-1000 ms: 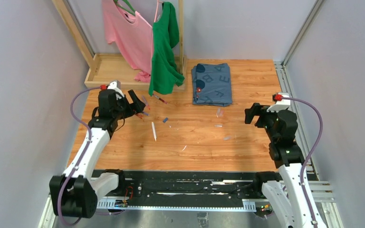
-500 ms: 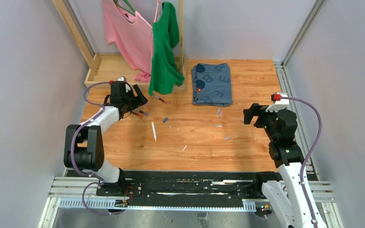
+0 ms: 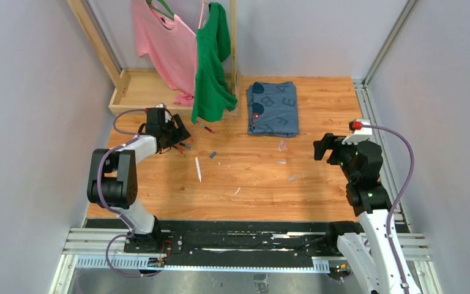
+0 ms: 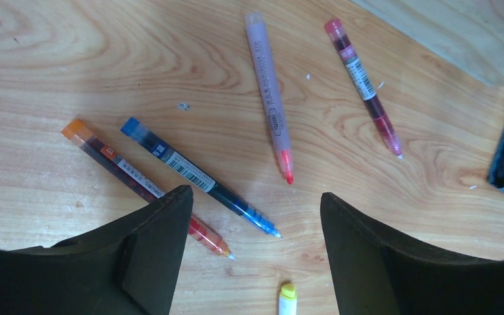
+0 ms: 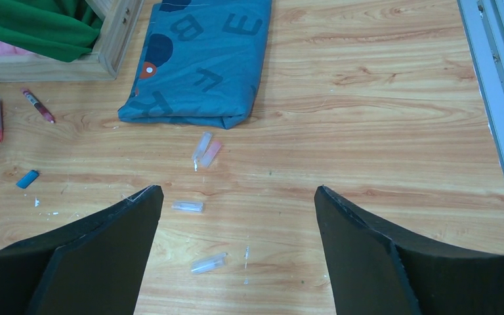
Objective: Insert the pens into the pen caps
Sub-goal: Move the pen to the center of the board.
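Several pens lie on the wood under my left gripper (image 4: 254, 197): a dark red one with an orange end (image 4: 115, 161), a blue one (image 4: 197, 176), a pale purple one (image 4: 269, 98) and a magenta one (image 4: 364, 85). The left jaws stand open, astride the blue and dark red pens' tips, holding nothing. A white pen (image 3: 198, 169) lies apart, its yellow end (image 4: 287, 292) near the jaws. Clear pen caps (image 5: 188, 206), (image 5: 209, 263), a clear and pink pair (image 5: 206, 149) and a blue cap (image 5: 27, 178) lie before my open right gripper (image 5: 236, 190).
A folded blue cloth with letters (image 3: 273, 107) lies at the back centre. A wooden rack base (image 3: 141, 92) with a pink shirt (image 3: 159, 43) and a green shirt (image 3: 211, 67) stands behind the pens. A white sliver (image 3: 237, 191) lies mid-table.
The left arm has stretched out and lowered its gripper toward the pen cluster, and its jaws have narrowed a little. The right arm has hardly moved.
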`<state>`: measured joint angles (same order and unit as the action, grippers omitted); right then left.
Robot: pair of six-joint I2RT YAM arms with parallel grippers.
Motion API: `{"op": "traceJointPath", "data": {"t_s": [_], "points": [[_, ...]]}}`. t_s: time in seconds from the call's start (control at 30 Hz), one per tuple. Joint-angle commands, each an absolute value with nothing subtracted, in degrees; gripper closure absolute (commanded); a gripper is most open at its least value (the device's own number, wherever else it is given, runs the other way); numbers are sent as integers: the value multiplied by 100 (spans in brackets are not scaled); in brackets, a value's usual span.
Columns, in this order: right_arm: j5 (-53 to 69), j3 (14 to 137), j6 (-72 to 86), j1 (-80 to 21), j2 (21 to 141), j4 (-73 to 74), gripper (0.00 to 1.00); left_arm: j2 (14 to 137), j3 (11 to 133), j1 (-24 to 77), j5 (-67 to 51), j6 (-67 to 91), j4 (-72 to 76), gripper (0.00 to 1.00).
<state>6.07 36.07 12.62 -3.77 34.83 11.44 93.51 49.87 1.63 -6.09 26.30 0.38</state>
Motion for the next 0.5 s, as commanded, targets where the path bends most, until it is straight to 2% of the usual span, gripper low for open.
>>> {"op": "traceJointPath", "data": {"t_s": [0.0, 0.47], "points": [[683, 3605, 1289, -367, 3511, 1125, 13, 9569, 5194, 123, -521, 2474, 161, 25], [639, 3692, 1215, -369, 3629, 1176, 14, 9759, 5256, 105, -304, 2310, -50, 24]]}}
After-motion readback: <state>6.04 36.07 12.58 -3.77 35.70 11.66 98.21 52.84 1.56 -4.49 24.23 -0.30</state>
